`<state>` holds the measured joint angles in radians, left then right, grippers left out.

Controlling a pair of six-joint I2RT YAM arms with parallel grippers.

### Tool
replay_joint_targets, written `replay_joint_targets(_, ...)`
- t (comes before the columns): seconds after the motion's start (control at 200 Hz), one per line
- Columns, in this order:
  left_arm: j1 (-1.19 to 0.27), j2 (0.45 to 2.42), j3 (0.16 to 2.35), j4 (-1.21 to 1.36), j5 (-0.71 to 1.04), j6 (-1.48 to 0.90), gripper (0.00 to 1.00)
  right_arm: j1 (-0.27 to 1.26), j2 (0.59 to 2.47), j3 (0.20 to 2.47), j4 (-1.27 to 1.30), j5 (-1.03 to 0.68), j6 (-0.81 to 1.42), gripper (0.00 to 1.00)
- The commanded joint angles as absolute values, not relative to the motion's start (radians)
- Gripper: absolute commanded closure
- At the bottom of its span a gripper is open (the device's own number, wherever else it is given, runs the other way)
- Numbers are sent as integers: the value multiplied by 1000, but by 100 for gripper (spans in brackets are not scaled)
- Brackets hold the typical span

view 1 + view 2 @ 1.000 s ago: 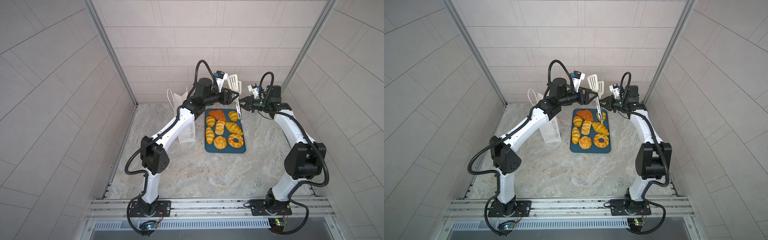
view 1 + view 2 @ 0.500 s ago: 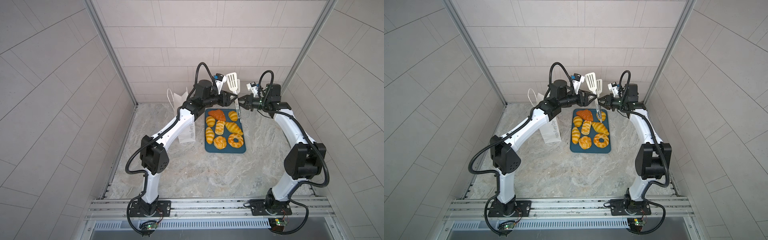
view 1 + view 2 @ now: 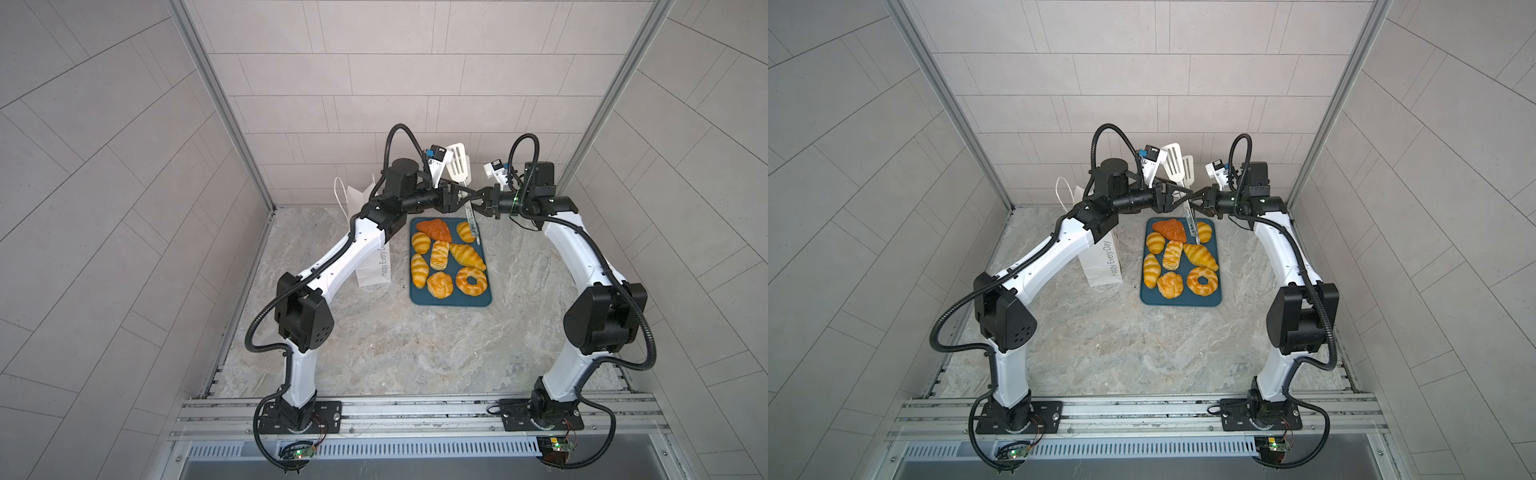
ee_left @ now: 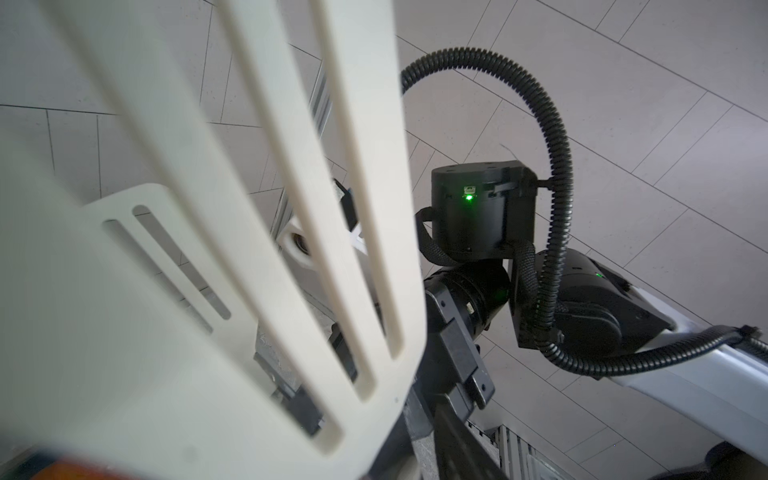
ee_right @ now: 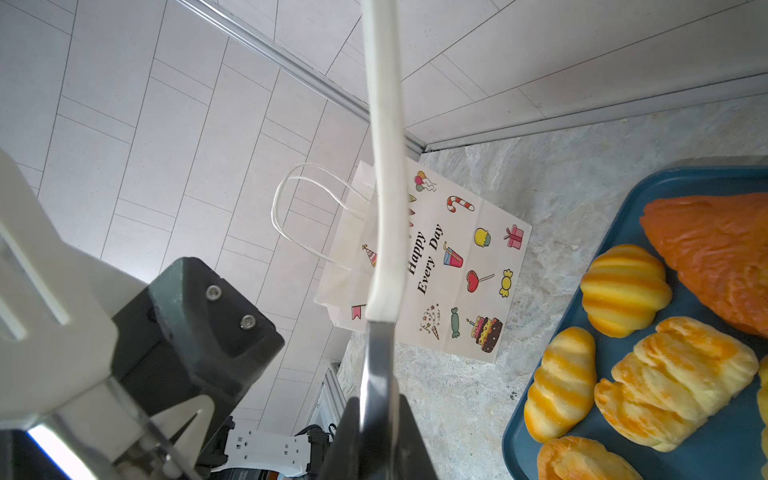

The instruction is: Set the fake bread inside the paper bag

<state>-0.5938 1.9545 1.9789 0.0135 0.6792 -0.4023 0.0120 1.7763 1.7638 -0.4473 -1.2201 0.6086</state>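
Fake bread (image 3: 469, 257), eight glossy pieces, lies on a dark teal tray (image 3: 451, 302) in the middle of the marbled tabletop (image 3: 395, 357). Nearest on the tray are the ring (image 3: 471, 281) and the round bun (image 3: 439, 285), side by side. Striped rolls and a croissant fill the middle, and the orange-brown triangle (image 3: 434, 228) sits at the far end.

Just left of the tray the paper bag (image 3: 1102, 266) stands upright with its lettered side toward the tray. Its upper part is hidden behind the left arm in both top views, and the right wrist view shows thin cord handles looping from its top.

Farther back, above the tray's far edge, the two grippers meet tip to tip at the white slotted tongs (image 3: 1173, 160). The right gripper (image 3: 1199, 198) is clenched on one metal arm of the tongs. The tongs' white heads point up and their metal end hangs over the far rolls. The left gripper (image 3: 1187, 194) has its jaws partly apart at the tongs. Whether they pinch the tongs cannot be told.
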Motion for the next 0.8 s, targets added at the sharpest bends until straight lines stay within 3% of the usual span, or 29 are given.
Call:
replay_joint_targets(0.0,-575,1893,1961,86,719,-416,48,9,1791,1816,-510,-1264,542,94)
replay_joint_targets(0.666,-567,1917,1957,151,818,-480,51,20,1816,1896,-566,-1296,531,92)
replay_joint_targets(0.796,-562,1914,1959,157,822,-481,60,19,1818,1903,-590,-1304,509,92)
